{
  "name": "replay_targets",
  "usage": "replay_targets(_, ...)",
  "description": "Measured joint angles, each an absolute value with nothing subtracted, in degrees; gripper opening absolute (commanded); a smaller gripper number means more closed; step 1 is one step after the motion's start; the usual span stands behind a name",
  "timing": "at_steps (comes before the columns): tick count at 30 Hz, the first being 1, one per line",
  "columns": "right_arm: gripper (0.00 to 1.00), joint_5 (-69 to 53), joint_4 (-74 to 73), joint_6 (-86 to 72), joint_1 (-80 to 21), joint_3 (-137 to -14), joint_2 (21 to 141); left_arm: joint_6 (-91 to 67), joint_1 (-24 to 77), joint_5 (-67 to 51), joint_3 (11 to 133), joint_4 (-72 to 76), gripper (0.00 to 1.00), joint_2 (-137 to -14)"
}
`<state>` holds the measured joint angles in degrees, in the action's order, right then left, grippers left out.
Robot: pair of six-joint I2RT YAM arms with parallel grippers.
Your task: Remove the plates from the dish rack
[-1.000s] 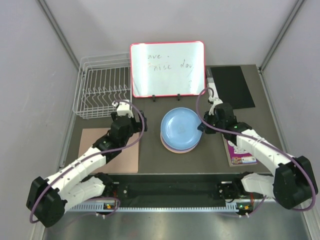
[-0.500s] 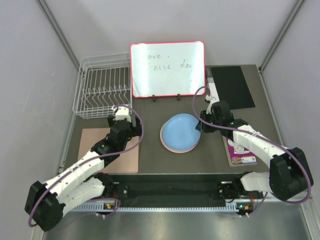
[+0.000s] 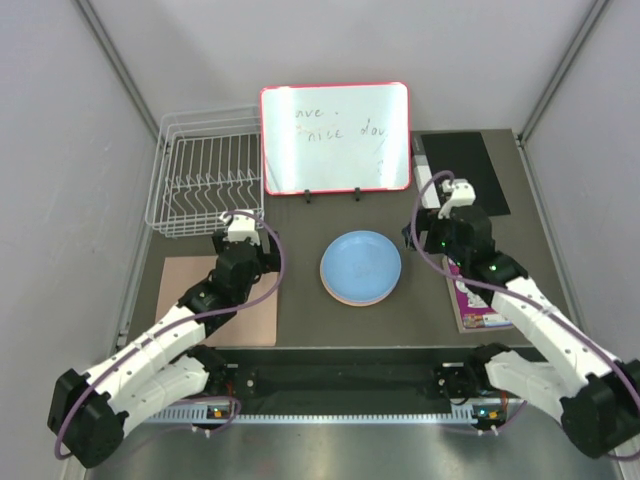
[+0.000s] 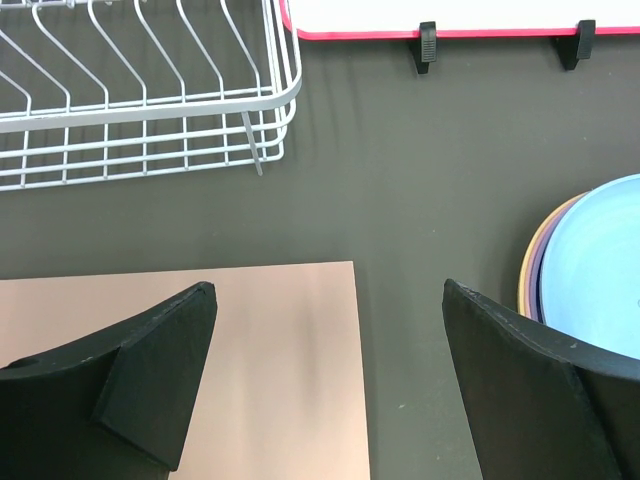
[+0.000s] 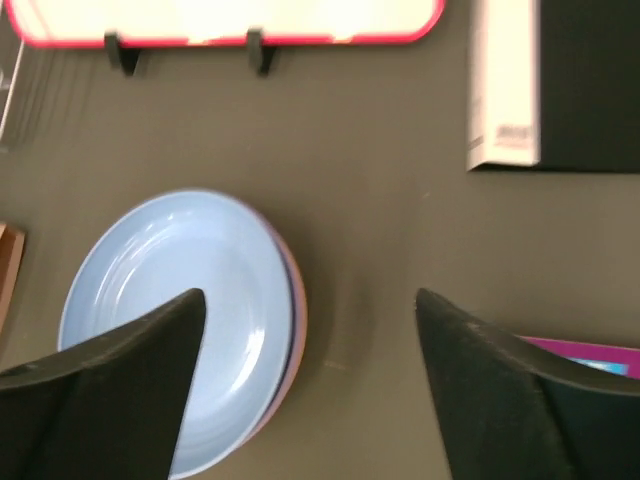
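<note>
Before whiteboard (image 3: 335, 137): plates (image 3: 361, 262) stacked, light blue on top.
Dish rack (image 3: 205, 195): left of whiteboard, holds no plate (it seems).
My left gripper (image 4: 328, 290), right gripper (image 5: 310, 295): both wide, empty.
Risk: right gripper clips the top rim in leaving, sliding plates.

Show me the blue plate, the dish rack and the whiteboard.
blue plate (image 3: 360, 260), top view, middle of its face
dish rack (image 3: 205, 178), top view, its upright tines
whiteboard (image 3: 335, 135), top view, middle of its white surface
</note>
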<state>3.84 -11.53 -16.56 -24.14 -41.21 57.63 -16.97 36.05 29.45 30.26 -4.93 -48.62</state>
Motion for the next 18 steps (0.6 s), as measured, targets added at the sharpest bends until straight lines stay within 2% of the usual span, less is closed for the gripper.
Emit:
replay_targets(6,0.96,16.3,-7.7,-15.1,-24.2,-35.0,46.8,-16.5,36.1,29.4,30.3,-4.9,0.99,-48.5)
replay_targets(18,1.0,37.3,3.0,-11.5,-24.2,-15.9,37.5,-15.0,36.1,27.5,30.2,-4.0,0.99,-48.5)
